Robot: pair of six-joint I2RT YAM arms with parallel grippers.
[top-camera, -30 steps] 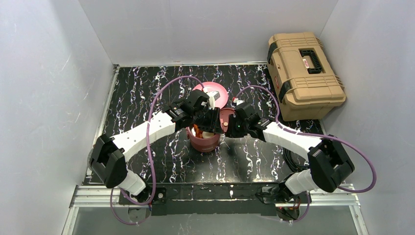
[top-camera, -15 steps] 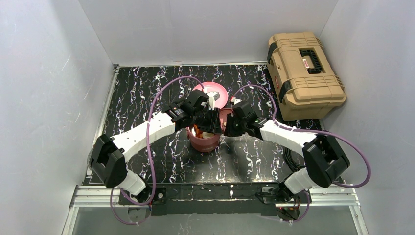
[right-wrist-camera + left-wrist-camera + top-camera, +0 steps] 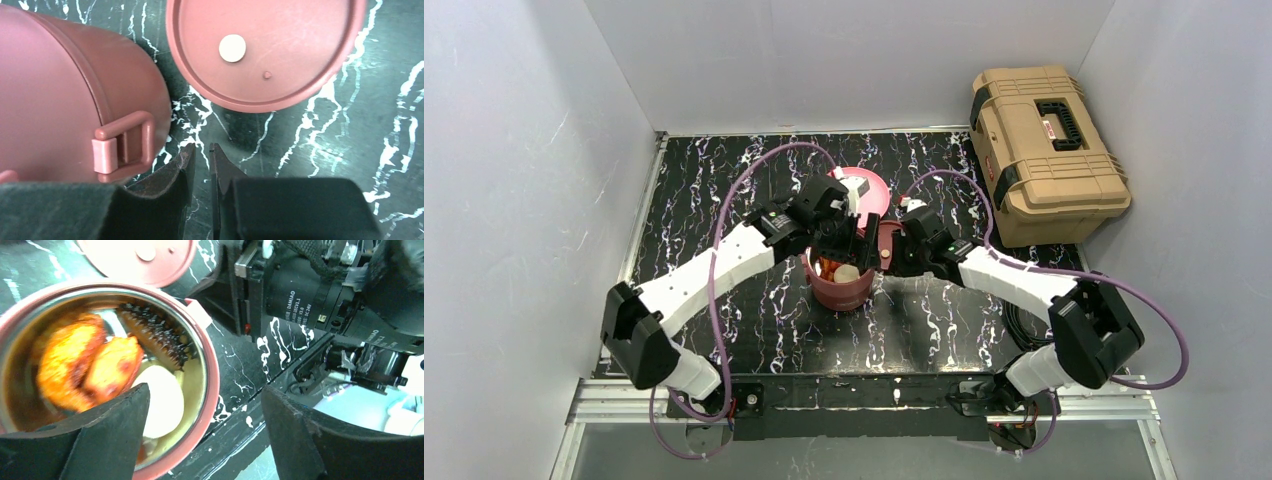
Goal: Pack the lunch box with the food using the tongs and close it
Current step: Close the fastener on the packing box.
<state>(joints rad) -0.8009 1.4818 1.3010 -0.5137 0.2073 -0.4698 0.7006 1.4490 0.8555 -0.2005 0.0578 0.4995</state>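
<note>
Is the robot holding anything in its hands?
Nothing. The left gripper hangs open over the maroon round food-filled bowl; the right gripper is shut on nothing beside it.

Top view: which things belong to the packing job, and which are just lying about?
Job: lunch box, food inside it, loose disc lid beside it.
Lying about: tan toolbox, pink plate behind the lunch box.
</note>
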